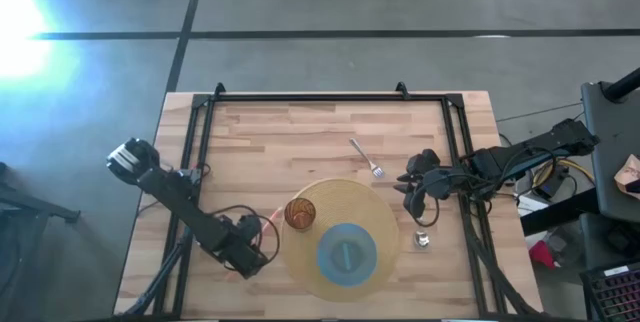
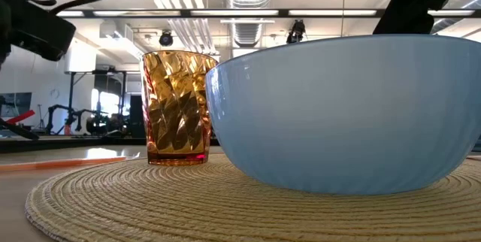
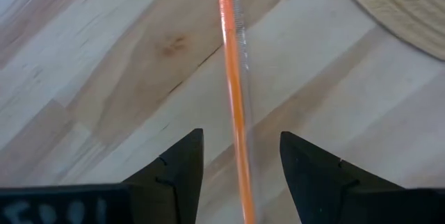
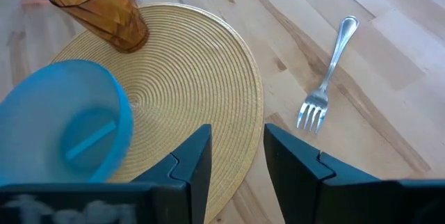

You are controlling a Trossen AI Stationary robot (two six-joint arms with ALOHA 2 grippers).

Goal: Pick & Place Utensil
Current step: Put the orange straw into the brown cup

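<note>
Blue bowl (image 2: 346,114) filled the low view, hiding the fork (image 1: 367,158), which lay on bare desk (image 1: 300,132) beside the placemat (image 4: 201,85). Right tool (image 1: 417,194) open nearby; left tool (image 3: 240,168) open, straddling an orange straw (image 3: 233,92).

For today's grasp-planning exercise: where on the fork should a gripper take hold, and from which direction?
Grip the fork mid-handle, coming straight down from above. It lies flat on the bare table just off the woven mat, so only a top approach fits. The handle is slim and straight; set the fingers across it. The open right gripper is probably nearest.
</note>
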